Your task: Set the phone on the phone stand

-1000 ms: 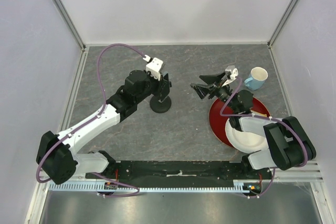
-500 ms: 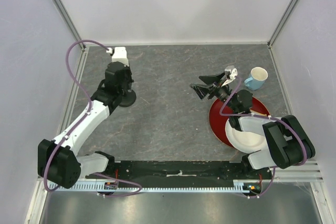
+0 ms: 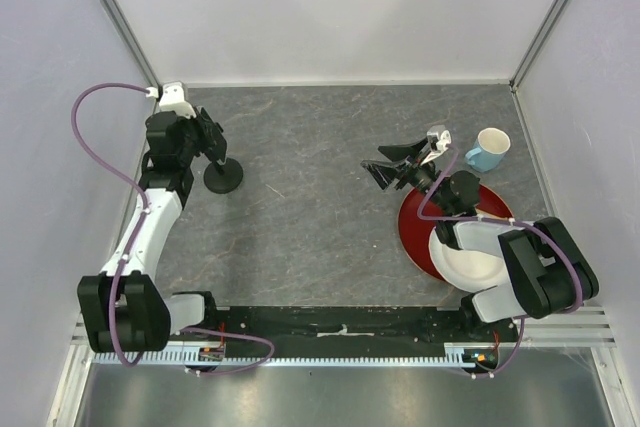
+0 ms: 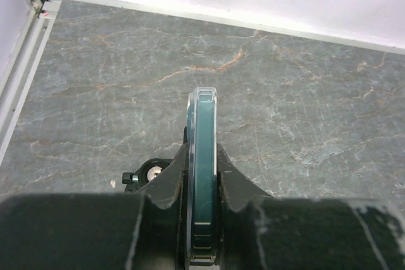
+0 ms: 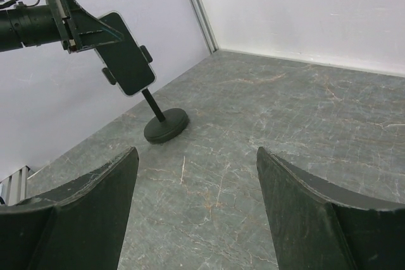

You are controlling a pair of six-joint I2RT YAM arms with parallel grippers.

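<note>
phone [image 5: 126, 54], one, in left pincer [image 4: 202, 167] atop one phone stand [image 5: 166, 126]; right pincer [image 5: 196, 159] wide

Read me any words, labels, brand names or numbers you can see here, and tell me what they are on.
None can be read. The phone shows a blank dark face, and the phone stand, blue mug and red plate carry no visible lettering.

The left arm [image 3: 150, 235] and right arm [image 3: 545, 279] share black joint housings and white link shells, each trailing a purple cable [image 3: 77, 125]. The right gripper [image 5: 196, 151] has broad black wedge fingers.
</note>
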